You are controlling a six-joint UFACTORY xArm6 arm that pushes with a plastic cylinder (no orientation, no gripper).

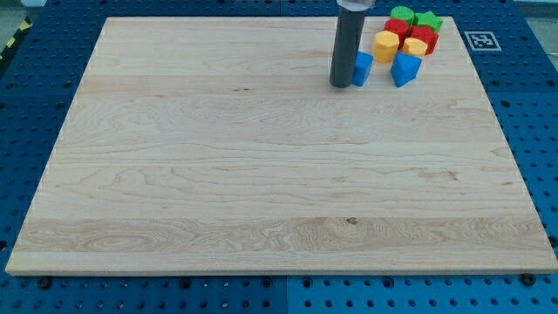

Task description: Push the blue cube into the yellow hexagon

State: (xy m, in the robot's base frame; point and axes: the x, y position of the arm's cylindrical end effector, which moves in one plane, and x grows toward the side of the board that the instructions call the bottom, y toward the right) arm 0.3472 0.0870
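Note:
The blue cube (363, 68) sits near the view's top right, partly hidden behind my rod. My tip (341, 85) rests on the board against the cube's left side. The yellow hexagon (385, 47) lies just up and right of the cube, with a small gap between them. It is part of a tight cluster of blocks.
The cluster also holds a second blue block (404, 69), a small yellow block (414, 46), red blocks (425, 37), a green cylinder (402, 15) and a green star (428, 20). The wooden board (261, 174) lies on a blue pegboard. A fiducial tag (481, 40) sits at right.

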